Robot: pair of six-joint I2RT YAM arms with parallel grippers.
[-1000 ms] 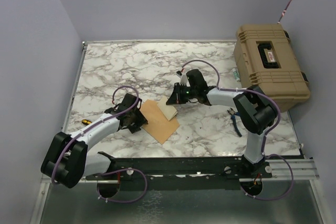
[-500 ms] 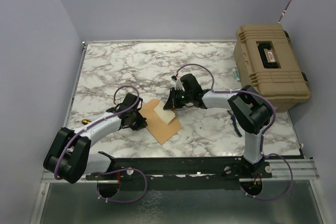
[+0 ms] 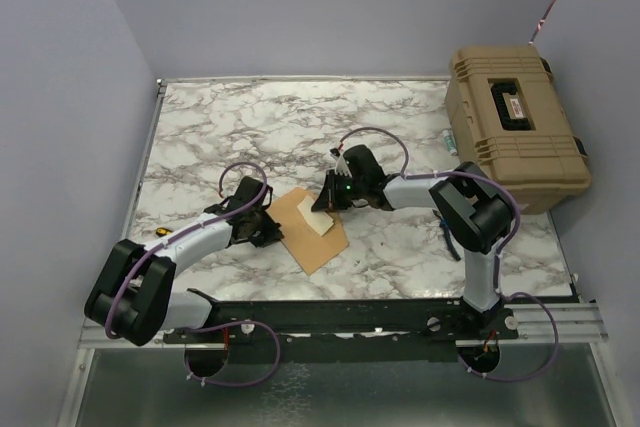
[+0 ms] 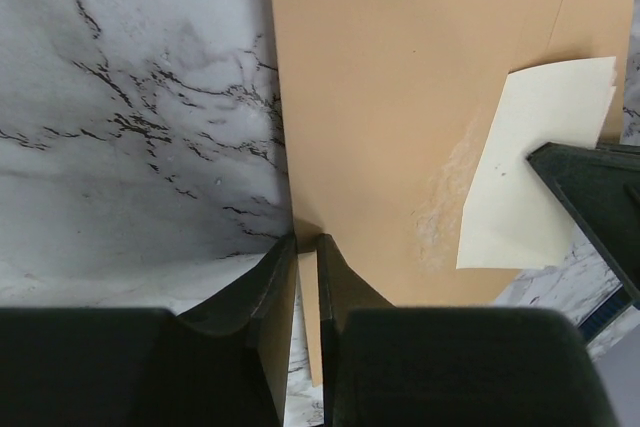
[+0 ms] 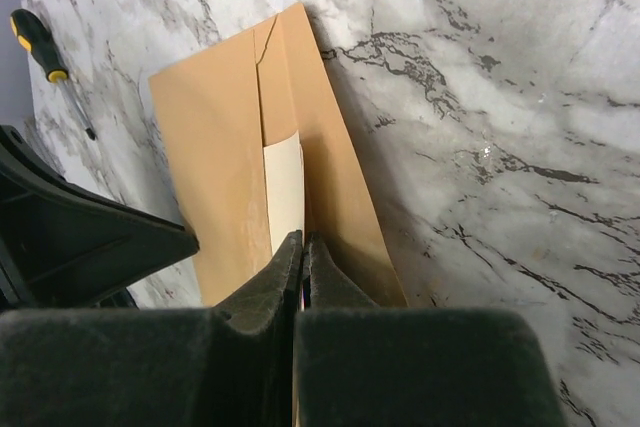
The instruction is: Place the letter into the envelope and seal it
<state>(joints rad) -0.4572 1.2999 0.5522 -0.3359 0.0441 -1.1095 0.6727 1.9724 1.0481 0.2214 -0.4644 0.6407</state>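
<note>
The orange-brown envelope (image 3: 315, 239) lies flat on the marble table (image 3: 250, 127). My left gripper (image 3: 270, 231) is at its left edge. In the left wrist view the gripper (image 4: 305, 245) is shut on a strip of the envelope (image 4: 400, 97) edge. The pale letter (image 3: 319, 219) rests tilted on the envelope, with my right gripper (image 3: 326, 205) shut on its far end. In the right wrist view the letter (image 5: 284, 192) runs into that gripper (image 5: 303, 240), between the envelope (image 5: 215, 147) panels. The letter (image 4: 530, 177) also shows in the left wrist view.
A tan hard case (image 3: 515, 127) stands at the back right. Blue-handled pliers (image 3: 445, 228) lie near the right arm. A yellow-handled screwdriver (image 3: 160, 233) lies left of the left arm, also seen as the screwdriver (image 5: 45, 45). Lilac walls enclose the table.
My left gripper has closed onto the envelope's left edge. My right gripper has moved slightly down with the letter, bringing it lower over the envelope.
</note>
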